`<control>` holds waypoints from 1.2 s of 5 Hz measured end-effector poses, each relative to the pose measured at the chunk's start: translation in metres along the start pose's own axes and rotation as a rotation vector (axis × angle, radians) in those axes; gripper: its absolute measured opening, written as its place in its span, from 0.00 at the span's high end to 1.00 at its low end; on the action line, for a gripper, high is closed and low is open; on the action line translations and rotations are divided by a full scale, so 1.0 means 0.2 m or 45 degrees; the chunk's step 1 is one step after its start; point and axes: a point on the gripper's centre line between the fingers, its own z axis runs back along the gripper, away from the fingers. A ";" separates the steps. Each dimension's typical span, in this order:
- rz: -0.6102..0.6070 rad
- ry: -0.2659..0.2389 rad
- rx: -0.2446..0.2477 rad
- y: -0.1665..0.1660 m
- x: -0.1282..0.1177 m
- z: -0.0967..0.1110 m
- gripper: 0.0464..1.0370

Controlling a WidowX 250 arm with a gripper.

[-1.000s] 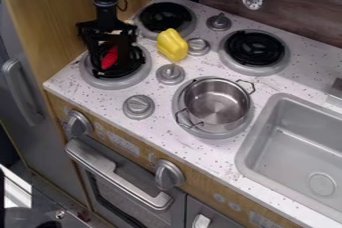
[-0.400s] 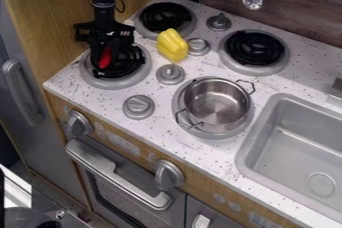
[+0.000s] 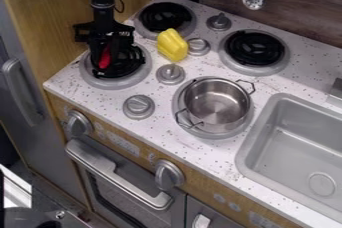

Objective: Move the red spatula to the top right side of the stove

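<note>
The black gripper (image 3: 105, 37) hangs low over the front-left burner, at the upper left of the camera view. Directly beneath it, the red spatula (image 3: 105, 58) appears as a narrow red patch, partly hidden by the gripper. The rest of the spatula cannot be made out against the dark coil. The stove (image 3: 83, 89) has a white speckled top with burners set in grey rings.
A yellow pepper (image 3: 172, 45) lies between the two left burners and a knob. A steel pot (image 3: 217, 104) with wire handles sits on the front-right burner. The back-right burner (image 3: 254, 48) has several knobs near it, and a grey sink (image 3: 294, 142) lies at the right.
Since the earliest frame, the gripper has shifted slightly left and its outline has changed. The red patch has moved a little left and looks narrower. The pepper and pot have stayed put.
</note>
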 end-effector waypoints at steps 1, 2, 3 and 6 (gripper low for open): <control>-0.034 -0.070 -0.073 -0.10 -0.05 0.13 0.71; -0.101 -0.213 -0.162 -0.26 -0.09 0.35 0.91; -0.138 -0.259 -0.190 -0.34 -0.12 0.40 0.99; -0.072 -0.191 -0.082 -0.27 -0.09 0.23 0.59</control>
